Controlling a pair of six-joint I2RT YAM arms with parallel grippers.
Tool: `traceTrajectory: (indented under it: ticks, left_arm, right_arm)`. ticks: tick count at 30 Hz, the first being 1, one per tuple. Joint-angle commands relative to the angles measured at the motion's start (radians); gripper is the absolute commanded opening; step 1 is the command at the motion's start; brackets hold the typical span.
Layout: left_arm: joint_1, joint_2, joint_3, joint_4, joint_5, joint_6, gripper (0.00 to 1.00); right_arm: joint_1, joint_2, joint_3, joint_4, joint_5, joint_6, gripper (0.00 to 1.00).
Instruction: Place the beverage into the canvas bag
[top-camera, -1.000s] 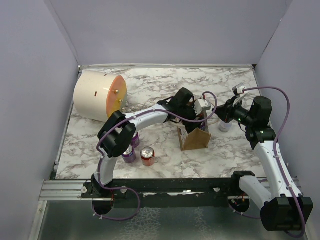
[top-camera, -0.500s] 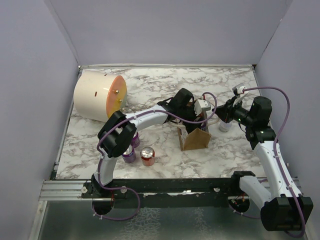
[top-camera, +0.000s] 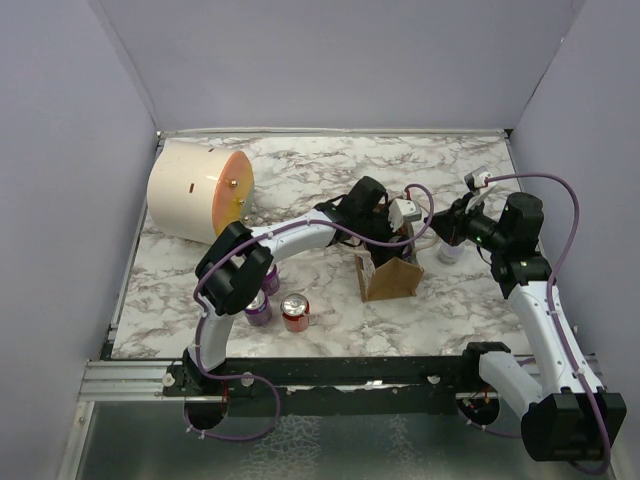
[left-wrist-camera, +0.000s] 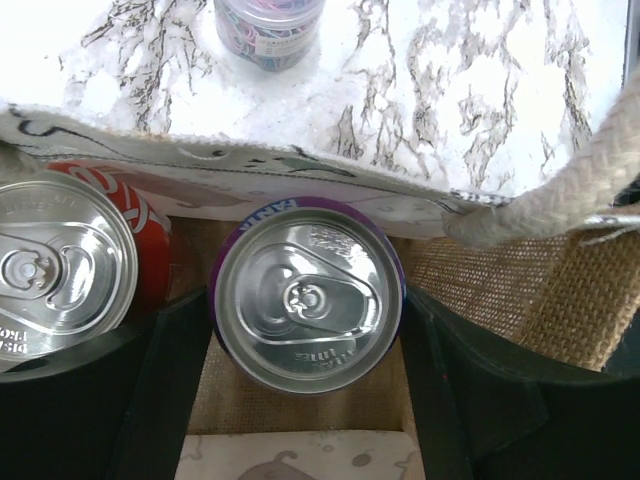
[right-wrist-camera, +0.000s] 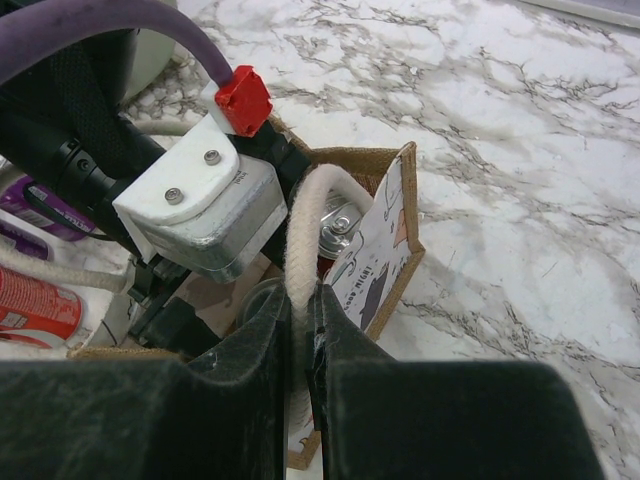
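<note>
The brown canvas bag (top-camera: 390, 278) stands upright mid-table. In the left wrist view a purple beverage can (left-wrist-camera: 305, 295) stands inside the bag (left-wrist-camera: 480, 270) beside a red can (left-wrist-camera: 60, 275). My left gripper (left-wrist-camera: 305, 335) reaches down into the bag (top-camera: 400, 238), its fingers (left-wrist-camera: 175, 380) against both sides of the purple can. My right gripper (right-wrist-camera: 300, 310) is shut on the bag's white rope handle (right-wrist-camera: 305, 220) and holds it up at the bag's right side (top-camera: 440, 228). A can top (right-wrist-camera: 340, 230) shows inside the bag (right-wrist-camera: 385, 260).
A clear jar of small coloured things stands just right of the bag, also in the left wrist view (left-wrist-camera: 268, 20). A red can (top-camera: 295, 313) and two purple cans (top-camera: 259, 308) stand front left. A big cream cylinder (top-camera: 198, 192) lies back left.
</note>
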Motion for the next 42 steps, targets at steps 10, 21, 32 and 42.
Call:
traceTrajectory:
  ticks: [10,21,32,42]
  left_arm:
    - [-0.012,-0.113,0.01,-0.032,0.05,-0.007,0.88]
    - [-0.011,-0.253,-0.027,-0.092,0.002,0.14,0.88]
    - [-0.009,-0.408,0.035,-0.237,-0.119,0.288,0.89]
    - [0.1,-0.61,-0.085,-0.366,-0.216,0.345,0.89]
  right_arm:
    - [-0.004,-0.003,0.004,0.009,-0.01,0.006,0.01]
    - [-0.005,-0.011,0.001,0.009,-0.006,-0.013,0.01]
    - [-0.005,0.006,0.035,-0.033,-0.07,-0.073,0.01]
    - [-0.005,0.112,0.144,-0.208,-0.121,-0.185,0.01]
